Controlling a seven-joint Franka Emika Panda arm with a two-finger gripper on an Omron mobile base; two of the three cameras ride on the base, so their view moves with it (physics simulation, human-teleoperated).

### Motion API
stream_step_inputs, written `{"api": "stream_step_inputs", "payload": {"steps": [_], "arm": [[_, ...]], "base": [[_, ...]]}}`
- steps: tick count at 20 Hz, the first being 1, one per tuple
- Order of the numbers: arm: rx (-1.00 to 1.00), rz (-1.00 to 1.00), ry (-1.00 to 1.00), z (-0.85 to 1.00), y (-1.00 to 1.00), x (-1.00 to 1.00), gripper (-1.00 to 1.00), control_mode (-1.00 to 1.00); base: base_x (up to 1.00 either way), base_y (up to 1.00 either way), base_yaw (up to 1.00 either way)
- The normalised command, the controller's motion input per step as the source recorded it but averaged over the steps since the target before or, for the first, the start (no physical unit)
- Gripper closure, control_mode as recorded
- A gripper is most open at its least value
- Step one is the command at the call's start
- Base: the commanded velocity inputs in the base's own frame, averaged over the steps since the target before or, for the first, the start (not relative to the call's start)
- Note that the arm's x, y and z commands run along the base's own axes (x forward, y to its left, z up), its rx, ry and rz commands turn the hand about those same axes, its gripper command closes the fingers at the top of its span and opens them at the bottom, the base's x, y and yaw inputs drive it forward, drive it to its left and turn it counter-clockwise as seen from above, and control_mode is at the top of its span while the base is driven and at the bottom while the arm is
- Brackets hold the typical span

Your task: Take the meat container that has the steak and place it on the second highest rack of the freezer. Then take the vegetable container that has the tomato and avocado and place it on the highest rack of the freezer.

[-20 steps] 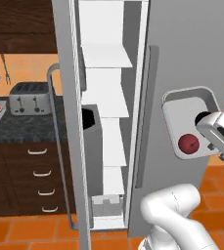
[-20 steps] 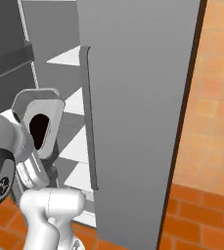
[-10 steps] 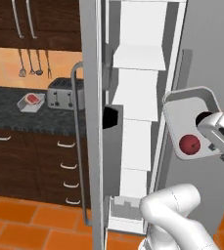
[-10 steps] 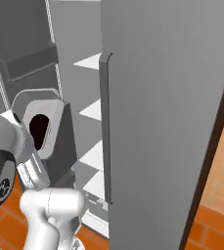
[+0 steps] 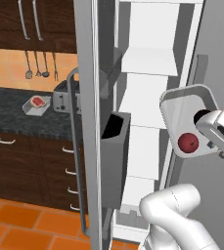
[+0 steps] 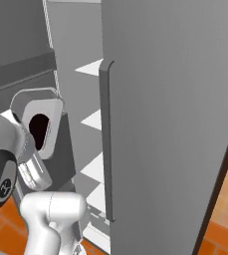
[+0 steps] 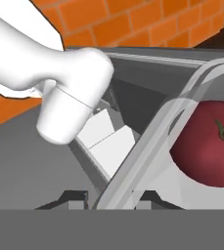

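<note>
Base rolled closer: freezer [image 5: 147, 97] looms larger than before. My hand [image 5: 216, 139] stays clamped on the vegetable container [image 5: 187, 122], tomato [image 5: 188, 142] inside, held beside the shelves.

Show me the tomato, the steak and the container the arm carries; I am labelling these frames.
tomato [image 5: 188, 142]: left base view, middle of the red ball.
steak [image 5: 37, 101]: left base view, red cut face, in the counter dish.
container [image 5: 174, 95]: left base view, upper rim.
</note>
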Motion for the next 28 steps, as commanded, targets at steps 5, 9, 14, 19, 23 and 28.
{"api": "stream_step_inputs", "payload": {"steps": [5,9,14,19,23,28], "arm": [[0.00,-0.01,-0.01,0.46,0.11,0.15,1.00,-1.00],[0.01,0.00,-0.01,0.45,-0.18,0.17,1.00,-1.00],[0.03,0.00,-0.04,0.25,-0.11,0.36,1.00,-1.00],[0.02,-0.07,-0.10,0.34,0.01,0.28,1.00,-1.00],[0.10,-0.12,-0.04,0.30,0.00,0.63,1.00,-1.00],[0.19,0.00,-0.03,0.42,-0.10,0.34,1.00,-1.00]], "base": [[0.00,0.00,0.00],[0.00,0.00,0.00],[0.00,0.00,0.00],[0.00,0.00,0.00],[0.00,0.00,0.00],[0.00,0.00,0.00]]}}
